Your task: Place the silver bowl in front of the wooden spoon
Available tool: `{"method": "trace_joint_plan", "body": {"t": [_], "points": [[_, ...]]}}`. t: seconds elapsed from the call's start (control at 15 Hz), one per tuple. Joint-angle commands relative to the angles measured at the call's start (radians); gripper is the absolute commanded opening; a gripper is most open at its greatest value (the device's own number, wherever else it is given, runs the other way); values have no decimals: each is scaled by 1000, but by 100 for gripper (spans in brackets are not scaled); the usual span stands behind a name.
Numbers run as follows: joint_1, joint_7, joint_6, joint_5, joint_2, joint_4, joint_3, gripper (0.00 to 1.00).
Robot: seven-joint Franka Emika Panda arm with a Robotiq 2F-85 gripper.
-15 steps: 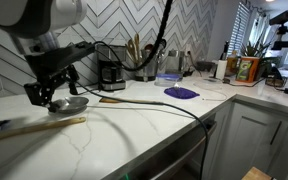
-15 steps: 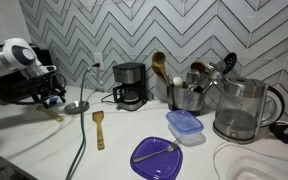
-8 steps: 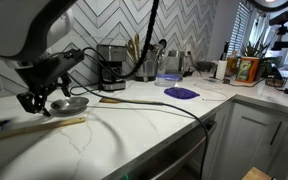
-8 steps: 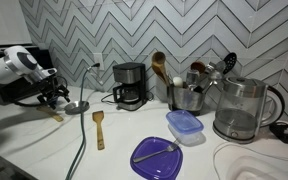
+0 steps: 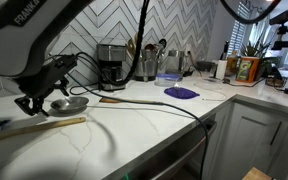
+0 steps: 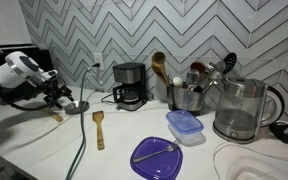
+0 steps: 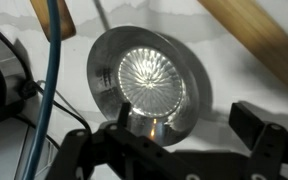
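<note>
My jaws stand wide apart and hold nothing. The silver bowl (image 7: 149,80) sits flat on the white tabletop (image 5: 134,140) just ahead of them. In the wrist view it lies upward from the jaws and left of their midline, so one finger (image 7: 117,122) overlaps its lower rim while the other hangs over bare tabletop, clear of it. Whether the nearer finger touches the steel I cannot tell. The wooden spoon (image 7: 254,45) runs slantwise across the upper right corner of that view, near the bowl but apart from it, with both ends cut off. In an exterior view the bowl (image 5: 71,103) rests just beyond the spoon (image 5: 39,126), whose long axis runs roughly across the picture, and my jaws hang low at the bowl's left edge. I judge the bowl close to where it belongs, but my open jaws should still move on toward its rim. A blue cable (image 7: 52,70) crosses the left of the wrist view. From the opposite side, in an exterior view of the bowl (image 6: 77,106), the spoon's wooden end shows beside it, partly under my gripper.
</note>
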Motion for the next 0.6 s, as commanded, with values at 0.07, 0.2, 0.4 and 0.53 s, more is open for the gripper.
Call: {"method": "trace_joint_plan", "body": {"t": [0.07,0.2,0.4,0.53], "points": [[32,82,-52,-49,39,42,-22,100],[34,91,-58,-57,46,50,-24,74],[33,95,-64,-56,53,56,-26,50],[33,95,-66,-55,57,59,-27,41]]}}
